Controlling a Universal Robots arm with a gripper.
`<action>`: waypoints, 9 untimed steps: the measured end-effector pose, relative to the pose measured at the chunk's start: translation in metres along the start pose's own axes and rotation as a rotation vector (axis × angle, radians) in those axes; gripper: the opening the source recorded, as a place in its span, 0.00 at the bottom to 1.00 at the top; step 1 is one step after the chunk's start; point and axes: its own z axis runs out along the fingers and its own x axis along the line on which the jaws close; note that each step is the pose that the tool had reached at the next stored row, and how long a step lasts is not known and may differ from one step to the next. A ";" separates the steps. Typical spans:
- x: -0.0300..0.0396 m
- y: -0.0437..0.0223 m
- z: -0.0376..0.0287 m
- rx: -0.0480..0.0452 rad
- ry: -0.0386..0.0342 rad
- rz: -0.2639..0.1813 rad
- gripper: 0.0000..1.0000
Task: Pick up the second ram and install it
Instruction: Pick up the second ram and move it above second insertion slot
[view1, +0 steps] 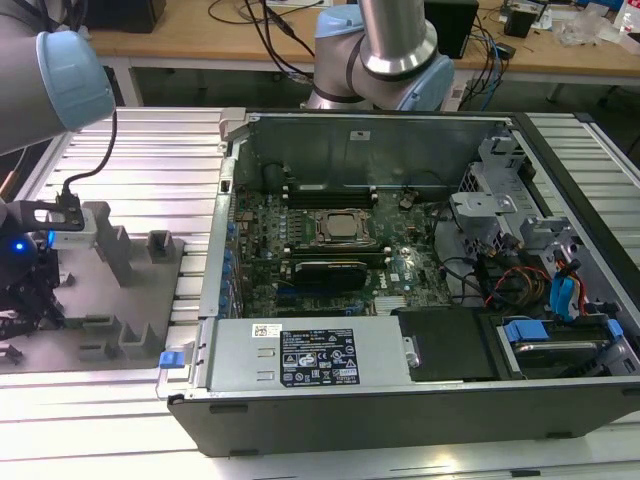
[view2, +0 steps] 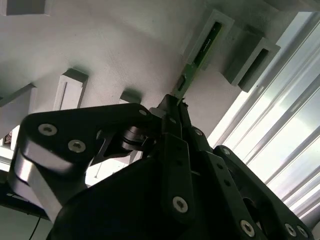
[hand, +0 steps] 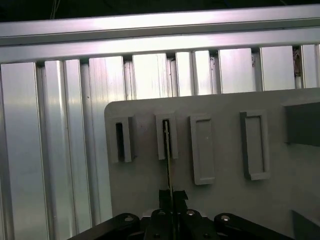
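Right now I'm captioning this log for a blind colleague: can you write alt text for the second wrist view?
A black gripper is shut on the near end of a thin green circuit-board stick, whose far end sits in a slotted grey holder on a pale grey plate. A second such holder stands beside it.

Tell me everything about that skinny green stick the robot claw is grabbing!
In the second wrist view the second ram is a thin green circuit board with dark parts, seen nearly edge-on. Its far end sits in a gray slotted holder on the gray plate; the gripper pinches its near end.
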 end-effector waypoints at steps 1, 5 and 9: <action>0.0000 0.0000 0.0000 0.0000 0.0000 0.000 0.13; 0.0000 0.0000 0.0002 -0.0001 0.0000 0.000 0.13; 0.0000 0.0000 0.0004 0.0000 0.0000 0.000 0.13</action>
